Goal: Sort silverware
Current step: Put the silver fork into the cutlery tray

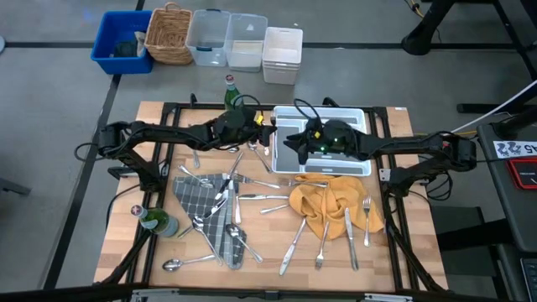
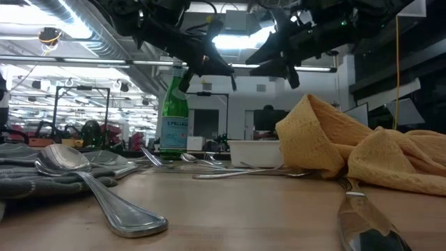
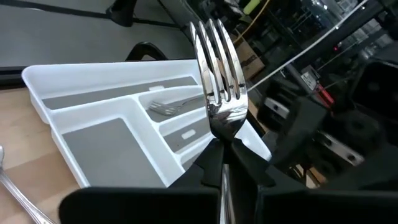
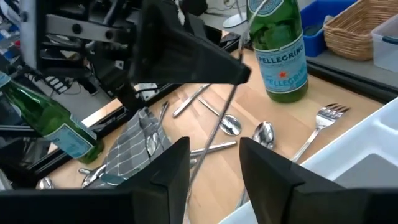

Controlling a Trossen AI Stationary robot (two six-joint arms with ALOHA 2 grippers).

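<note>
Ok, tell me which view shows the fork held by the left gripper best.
The left wrist view: the fork stands close up, tines clear, clamped in the left gripper. The right wrist view shows it only edge-on; in the high and low views it is too small to make out.

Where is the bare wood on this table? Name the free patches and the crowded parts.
Free: the front strip between the grey cloth and the yellow cloth; the right front corner past the yellow cloth. Crowded: the middle, strewn with silverware, and the back, where both arms meet at the white tray, the left gripper holding a fork.
</note>
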